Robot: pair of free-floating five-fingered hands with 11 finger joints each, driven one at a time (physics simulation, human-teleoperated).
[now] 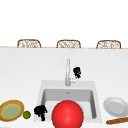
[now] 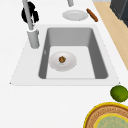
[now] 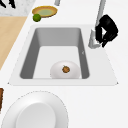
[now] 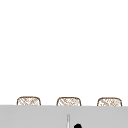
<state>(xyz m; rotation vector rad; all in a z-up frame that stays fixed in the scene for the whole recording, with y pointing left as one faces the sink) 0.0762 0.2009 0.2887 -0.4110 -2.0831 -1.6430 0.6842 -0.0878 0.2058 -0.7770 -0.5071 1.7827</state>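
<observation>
Hovering just right of the faucet [image 1: 67,72], your right hand [image 1: 77,72] has curled fingers holding nothing; the upright spout lies left of them, your left hand [image 1: 40,111] far nearer you.

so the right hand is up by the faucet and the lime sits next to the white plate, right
Not quite. The right hand is by the faucet, but the lime sits beside the yellow-rimmed woven plate, as the front view shows. The white plate lies across the sink.
</observation>
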